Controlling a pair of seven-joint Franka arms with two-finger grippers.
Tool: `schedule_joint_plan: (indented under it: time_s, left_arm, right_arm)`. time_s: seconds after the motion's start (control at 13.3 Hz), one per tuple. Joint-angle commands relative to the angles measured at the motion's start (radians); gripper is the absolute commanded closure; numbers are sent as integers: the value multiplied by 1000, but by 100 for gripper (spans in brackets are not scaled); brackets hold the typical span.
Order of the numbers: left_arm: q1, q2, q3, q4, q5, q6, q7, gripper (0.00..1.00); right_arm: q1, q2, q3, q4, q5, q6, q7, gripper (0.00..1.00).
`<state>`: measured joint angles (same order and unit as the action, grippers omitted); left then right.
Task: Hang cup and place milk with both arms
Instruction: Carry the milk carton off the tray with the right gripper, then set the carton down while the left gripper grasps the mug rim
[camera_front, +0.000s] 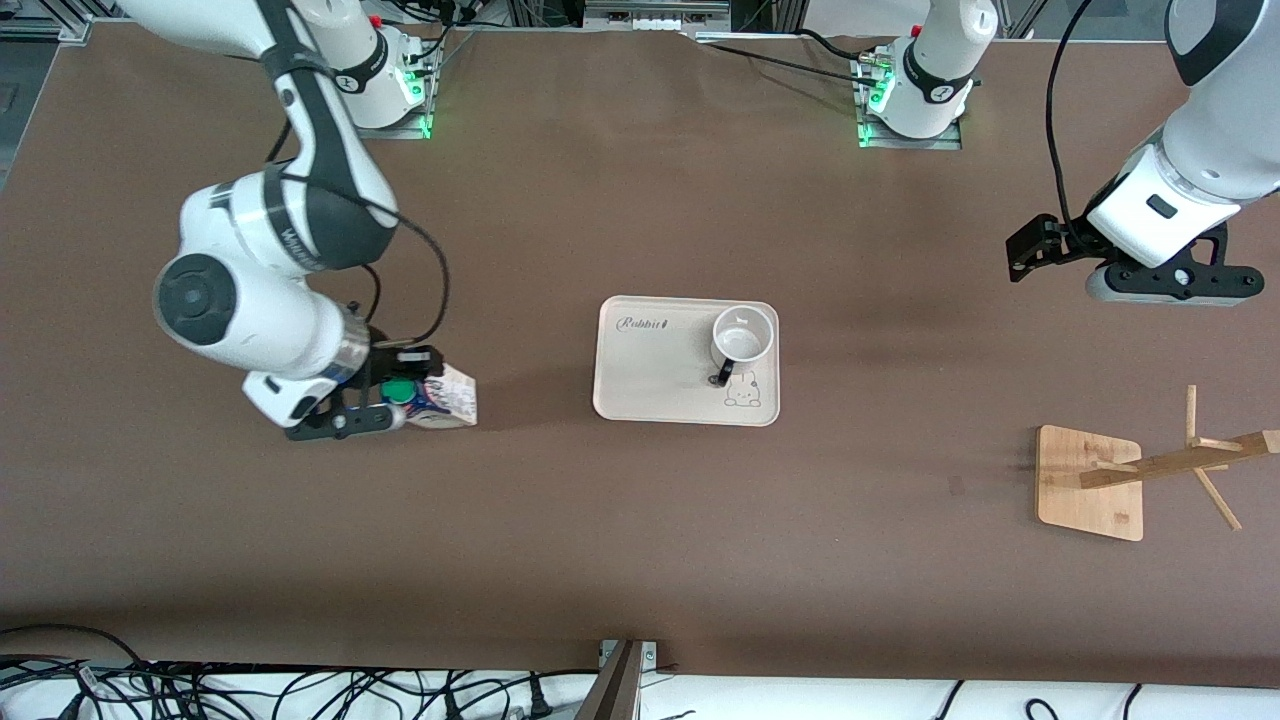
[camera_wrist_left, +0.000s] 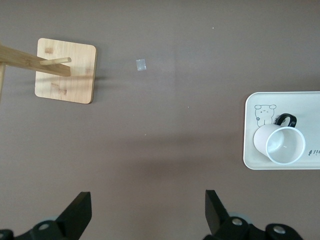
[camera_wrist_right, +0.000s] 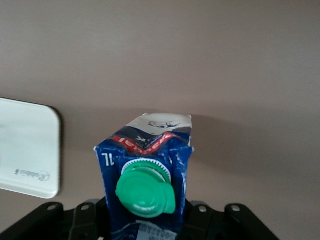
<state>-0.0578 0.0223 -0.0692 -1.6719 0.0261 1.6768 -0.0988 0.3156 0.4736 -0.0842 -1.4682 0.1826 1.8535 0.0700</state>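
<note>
The milk (camera_front: 448, 400) is a blue and white carton with a green cap, held off the table at the right arm's end. My right gripper (camera_front: 385, 402) is shut on the milk at its cap end. In the right wrist view the milk (camera_wrist_right: 145, 155) fills the space between the jaws of my right gripper (camera_wrist_right: 147, 220). The cup (camera_front: 743, 338) stands upright in a corner of the white tray (camera_front: 650, 370). It also shows in the left wrist view (camera_wrist_left: 280, 142). My left gripper (camera_front: 1160, 285) is open and empty, high over bare table at the left arm's end (camera_wrist_left: 147, 200).
A wooden cup rack (camera_front: 1095, 480) with pegs stands on a square base nearer the front camera than my left gripper; it also shows in the left wrist view (camera_wrist_left: 65, 70). A small tape scrap (camera_front: 957, 485) lies between rack and tray. Cables run along the table's front edge.
</note>
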Motion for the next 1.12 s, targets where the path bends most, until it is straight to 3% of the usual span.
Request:
schedule_joint_plan:
  time_s: [0.0,0.22,0.53,0.82,1.05]
  left_arm:
    - [-2,18,-24,35,-11,-26,-12,0]
    - [-7,34,-49,32,-116,-29,-13,0]
    - [-28,99,-139,72,-132,-54,-24,0]
    - [-149,304,-139,256,-140,-52,-46,0]
    - [-256,448,-138,247,-132,137,-41,0]
  right_arm:
    - [-24,-27,-17,-29,17,-23,-30,65]
    - [-24,-52,-43,-109,2,6,-39,65]
    - [-23,-85,-77,-185,-28,52,-58,65]
    - [-23,-128,-86,-280,-72,113,-65,65]
    - [-23,-135,-91,-307,-72,128,-78,65]
